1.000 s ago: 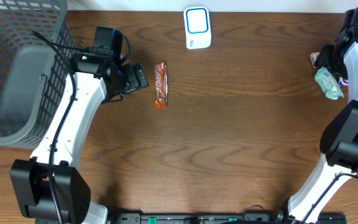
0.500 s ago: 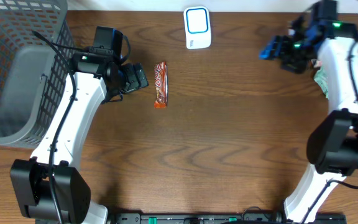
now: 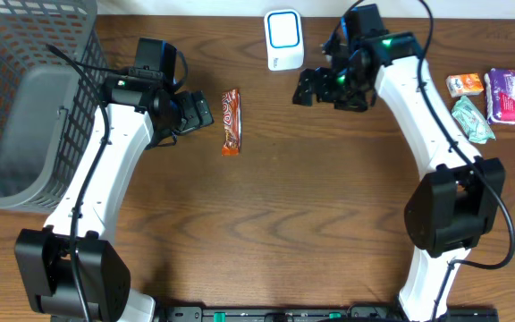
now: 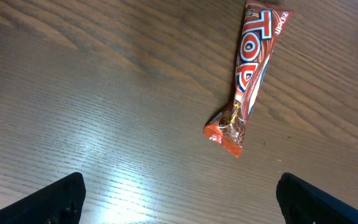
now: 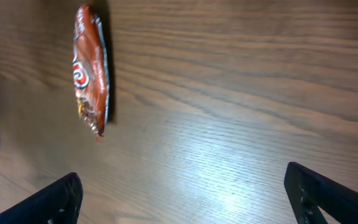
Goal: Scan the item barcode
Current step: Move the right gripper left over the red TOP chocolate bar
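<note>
A red-orange candy bar wrapper (image 3: 231,121) lies flat on the wooden table, lengthwise front to back; it also shows in the left wrist view (image 4: 248,68) and the right wrist view (image 5: 90,79). The white scanner (image 3: 283,39) with a blue-ringed window sits at the table's back edge. My left gripper (image 3: 202,114) hovers just left of the bar, open and empty (image 4: 179,198). Over the table to the bar's right, below the scanner, my right gripper (image 3: 306,88) is open with nothing between its fingers (image 5: 185,196).
A grey mesh basket (image 3: 25,98) fills the far left. Several other packets lie at the right edge: an orange one (image 3: 465,84), a pink-purple one (image 3: 513,93) and a green one (image 3: 472,121).
The right arm swung left from the packets at the right edge to the table's middle near the scanner, its jaws opening wider. The left arm and the bar stayed put.
</note>
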